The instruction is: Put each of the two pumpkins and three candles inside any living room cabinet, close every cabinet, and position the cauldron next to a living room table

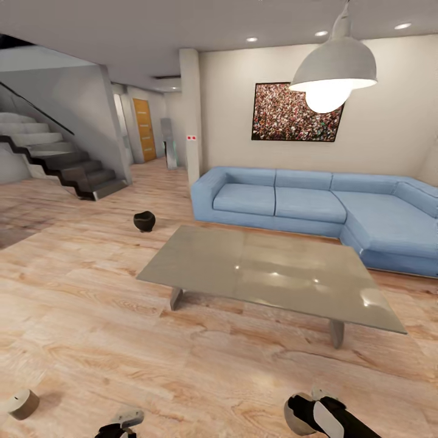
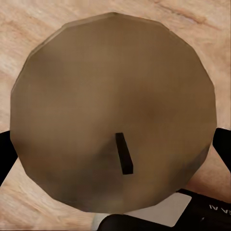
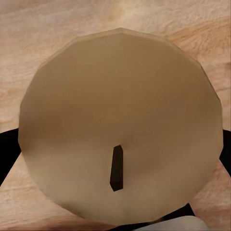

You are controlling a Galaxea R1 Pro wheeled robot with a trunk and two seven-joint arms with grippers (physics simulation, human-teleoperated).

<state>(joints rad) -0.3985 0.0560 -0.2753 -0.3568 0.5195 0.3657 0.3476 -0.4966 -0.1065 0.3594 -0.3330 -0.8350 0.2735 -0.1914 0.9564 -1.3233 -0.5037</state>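
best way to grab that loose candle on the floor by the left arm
Grip the candle around its round side wall, fingers on opposite sides, coming straight down from above. It seems to stand upright on the wood floor with its flat top up, so the short curved sides are the only faces a two-finger gripper could close on. Both wrist views already show a candle between dark fingers, so one must probably be stowed first.

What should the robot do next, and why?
Probably turn to look for the cabinet. The left gripper seems shut on the left candle and the right gripper on the right candle, while ahead stand the table and sofa.
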